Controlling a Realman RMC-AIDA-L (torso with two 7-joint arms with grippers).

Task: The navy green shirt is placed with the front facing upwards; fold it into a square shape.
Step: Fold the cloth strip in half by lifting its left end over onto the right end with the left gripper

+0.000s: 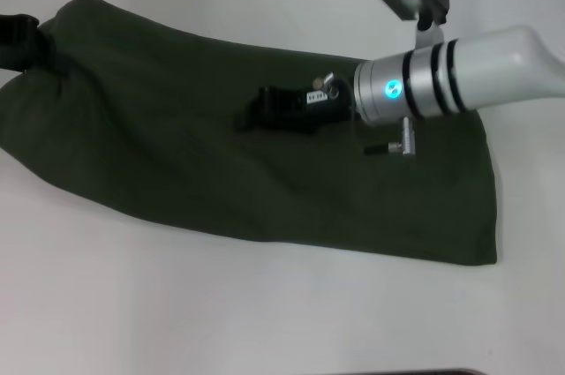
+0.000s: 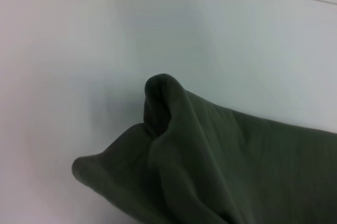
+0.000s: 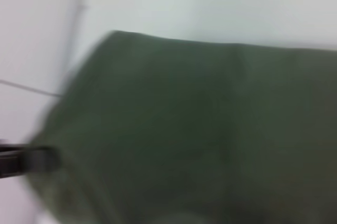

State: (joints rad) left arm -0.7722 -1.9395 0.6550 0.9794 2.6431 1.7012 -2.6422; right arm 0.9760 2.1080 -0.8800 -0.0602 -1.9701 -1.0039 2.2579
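A navy green shirt (image 1: pixel 221 172), folded into a long band, lies across the white table (image 1: pixel 132 304). The right gripper (image 1: pixel 265 110) is over its middle, fingers unclear. At the far left edge, the left gripper (image 1: pixel 22 40) pinches a raised shirt corner.

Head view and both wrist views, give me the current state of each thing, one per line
navy green shirt: folded into a long band lying flat on the table, no lettering showing, far-left corner bunched and lifted.
left gripper: at the shirt's far-left corner, where the cloth is raised.
right gripper: over the middle of the shirt, fingers unclear.
table: white, shirt lying on it.
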